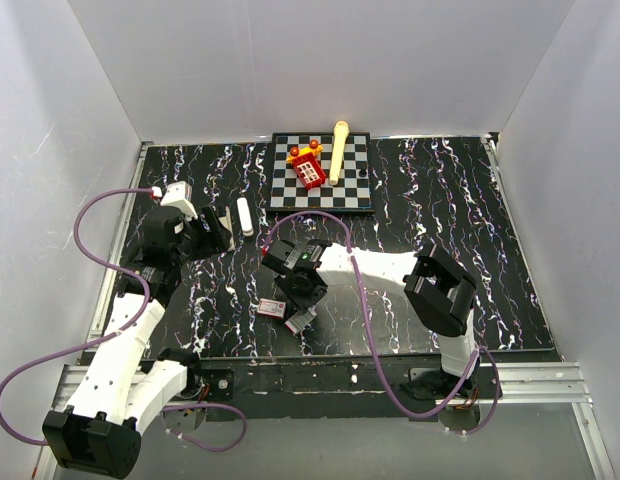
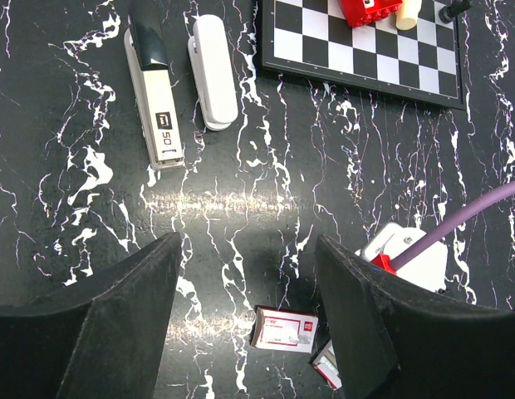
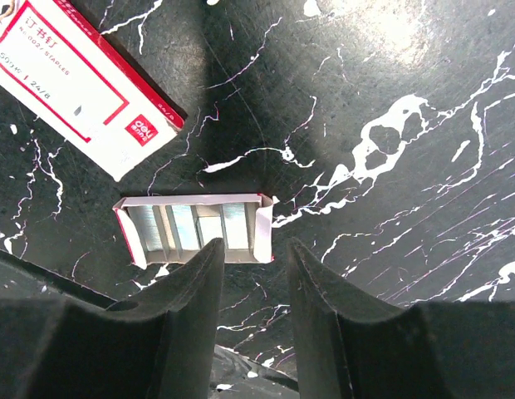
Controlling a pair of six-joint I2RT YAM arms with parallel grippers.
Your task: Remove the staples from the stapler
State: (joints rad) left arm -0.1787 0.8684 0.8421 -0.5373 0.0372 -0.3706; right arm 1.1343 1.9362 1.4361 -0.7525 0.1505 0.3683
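Left tool (image 2: pixel 245 316) (image 3: pixel 253 307) open, empty; right tool partly closed.

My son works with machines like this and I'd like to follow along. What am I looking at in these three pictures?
Two white and black robot arms are bolted at the near edge of a black marbled table. One picture looks down from above; the other two come from cameras on each wrist, looking past the black jaws.

The left gripper is open and holds nothing. Ahead of it lie the slim silvery-grey stapler with a black end and a white rounded bar.

The right gripper is partly closed, above a small open tray of silvery staple strips, beside a flat red-and-white staple box.

At the back sits a black-and-white chessboard carrying a red toy block and a cream stick.
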